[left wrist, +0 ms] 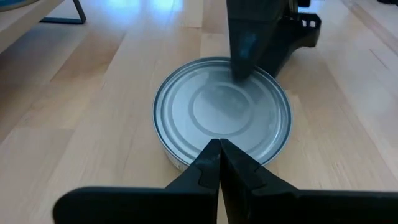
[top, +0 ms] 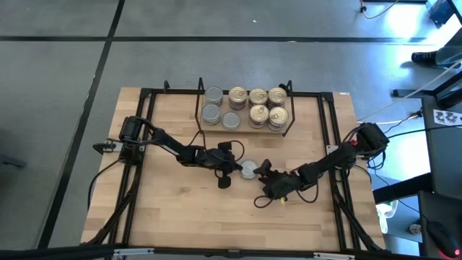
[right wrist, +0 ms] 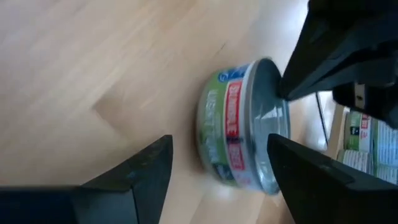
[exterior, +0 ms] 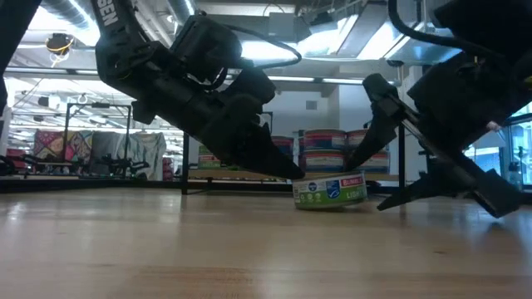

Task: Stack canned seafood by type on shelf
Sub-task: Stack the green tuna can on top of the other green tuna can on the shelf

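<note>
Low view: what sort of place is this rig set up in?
Likely an open lab or workshop, not a shop: exposed ceiling ducts and strip lights, cluttered workbenches behind, taped grey floor around the wooden table.

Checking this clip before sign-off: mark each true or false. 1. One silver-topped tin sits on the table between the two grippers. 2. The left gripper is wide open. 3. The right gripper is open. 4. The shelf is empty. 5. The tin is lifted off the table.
1. True: the tin lies between the left gripper and the right gripper.
2. False: its fingers are shut, tips at the tin's edge.
3. True.
4. False: the shelf holds several tins.
5. False: it rests on the table.
</note>
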Robot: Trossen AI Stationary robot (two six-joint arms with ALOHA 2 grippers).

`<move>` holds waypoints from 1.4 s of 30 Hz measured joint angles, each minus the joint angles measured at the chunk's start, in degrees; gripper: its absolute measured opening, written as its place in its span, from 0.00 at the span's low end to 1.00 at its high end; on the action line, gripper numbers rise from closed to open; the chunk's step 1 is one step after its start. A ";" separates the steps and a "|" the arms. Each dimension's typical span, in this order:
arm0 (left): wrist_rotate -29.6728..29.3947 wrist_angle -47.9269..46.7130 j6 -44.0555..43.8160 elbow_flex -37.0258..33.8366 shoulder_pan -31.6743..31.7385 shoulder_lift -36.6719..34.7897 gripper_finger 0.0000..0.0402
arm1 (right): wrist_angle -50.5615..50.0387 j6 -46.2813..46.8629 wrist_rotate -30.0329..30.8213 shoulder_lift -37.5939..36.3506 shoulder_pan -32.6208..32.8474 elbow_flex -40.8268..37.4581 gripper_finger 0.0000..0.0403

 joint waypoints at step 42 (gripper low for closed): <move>0.01 0.66 1.14 0.00 0.33 0.08 0.01 | 12.43 -6.51 -3.59 5.02 -10.20 0.21 0.58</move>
